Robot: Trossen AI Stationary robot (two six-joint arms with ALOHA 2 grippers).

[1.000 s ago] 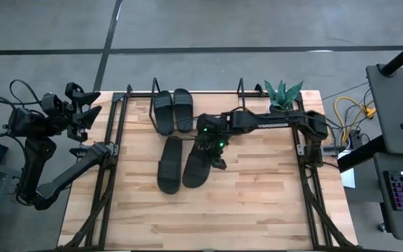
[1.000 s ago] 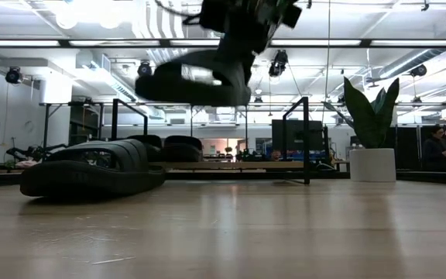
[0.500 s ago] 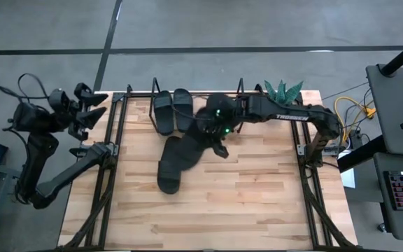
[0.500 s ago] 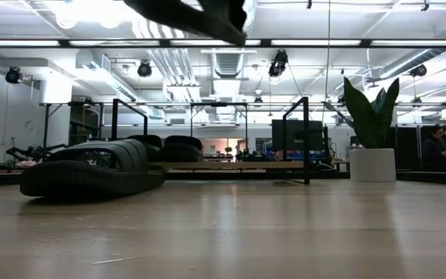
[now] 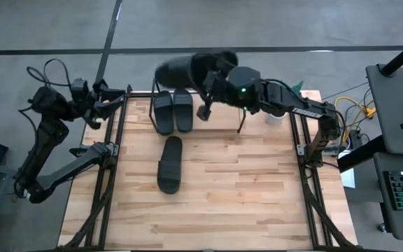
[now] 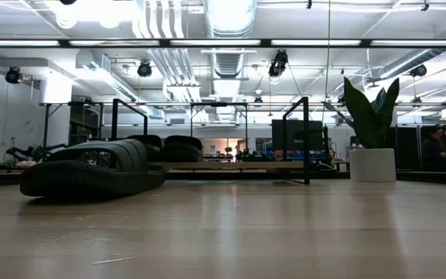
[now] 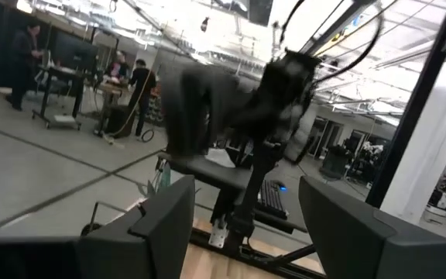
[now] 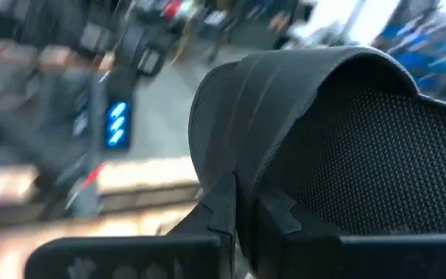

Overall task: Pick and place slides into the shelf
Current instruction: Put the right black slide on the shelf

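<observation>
My right gripper (image 5: pixel 208 87) is shut on one black slide (image 5: pixel 184 70) and holds it high over the shelf's (image 5: pixel 219 115) far side. Two slides (image 5: pixel 173 112) lie side by side on their soles at the shelf's left end. Another slide (image 5: pixel 170 164) lies sole down on the table in front of the shelf and shows in the low view (image 6: pixel 91 174). My left gripper (image 5: pixel 114 98) stands open off the table's far left corner and touches nothing. My right gripper pinches the edge of the slide's wide strap (image 8: pixel 227 167) between its two shut fingers (image 8: pixel 273 213). The fingers come nearly level from the table's right. The slide is lifted clear and tilted, and reaches from the fingers toward the table's left.
A potted plant (image 6: pixel 370 116) stands at the table's far right corner, beside the shelf's right wire frame (image 6: pixel 307 139). Black frame rails (image 5: pixel 110 161) run along the table's left and right edges. Bare wood lies on the near half of the table (image 5: pixel 236 203).
My right gripper has risen from beside the slide on the table and gone toward the far edge, tipping from pointing down to nearly level. Its slide has been lifted well clear and swung up over the shelf. My left gripper has moved a little toward the table.
</observation>
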